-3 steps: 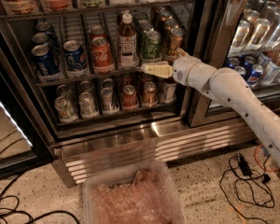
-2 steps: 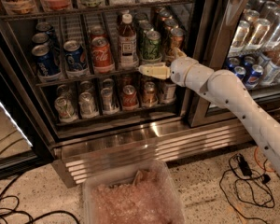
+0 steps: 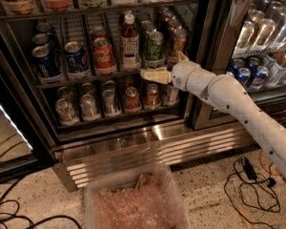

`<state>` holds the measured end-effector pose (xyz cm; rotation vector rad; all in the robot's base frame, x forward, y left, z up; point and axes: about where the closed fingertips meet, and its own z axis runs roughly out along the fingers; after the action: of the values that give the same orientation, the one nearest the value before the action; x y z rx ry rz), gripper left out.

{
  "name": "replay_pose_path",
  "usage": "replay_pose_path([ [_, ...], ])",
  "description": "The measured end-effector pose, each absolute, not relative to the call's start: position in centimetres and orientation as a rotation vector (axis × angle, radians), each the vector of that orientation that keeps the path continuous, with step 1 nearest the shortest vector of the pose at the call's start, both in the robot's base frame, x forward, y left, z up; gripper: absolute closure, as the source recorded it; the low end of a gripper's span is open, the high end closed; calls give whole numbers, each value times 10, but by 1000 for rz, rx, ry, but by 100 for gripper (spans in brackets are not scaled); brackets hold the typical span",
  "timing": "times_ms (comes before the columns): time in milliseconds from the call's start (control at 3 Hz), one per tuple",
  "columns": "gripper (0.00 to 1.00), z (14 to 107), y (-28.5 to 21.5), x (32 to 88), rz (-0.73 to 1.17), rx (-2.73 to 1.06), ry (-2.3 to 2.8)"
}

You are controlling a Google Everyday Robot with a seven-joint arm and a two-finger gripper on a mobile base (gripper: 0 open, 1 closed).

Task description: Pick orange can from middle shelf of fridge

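A speckled floor runs up to the fridge (image 3: 133, 147), whose middle shelf (image 3: 86, 78) carries lanes of cans. The orange can (image 3: 178, 41) stands in the rightmost lane, beside a green can (image 3: 154, 46). The gripper (image 3: 156, 74) hangs at the front rail, below and left of it; the claw stands wide open. It should probably rise and move right, sparing the neighbour.

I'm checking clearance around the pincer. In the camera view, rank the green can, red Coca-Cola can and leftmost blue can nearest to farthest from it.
The pincer is at the front of the middle shelf, right side.
1. Green can, just above the pincer.
2. Red Coca-Cola can, to the left, mid-shelf.
3. Blue can, far left lane.
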<state>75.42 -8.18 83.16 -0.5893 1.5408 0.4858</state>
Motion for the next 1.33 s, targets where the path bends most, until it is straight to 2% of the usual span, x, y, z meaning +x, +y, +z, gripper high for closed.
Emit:
replay_pose_path([
  [1333,0,814,-115,768,364,-479,1611],
])
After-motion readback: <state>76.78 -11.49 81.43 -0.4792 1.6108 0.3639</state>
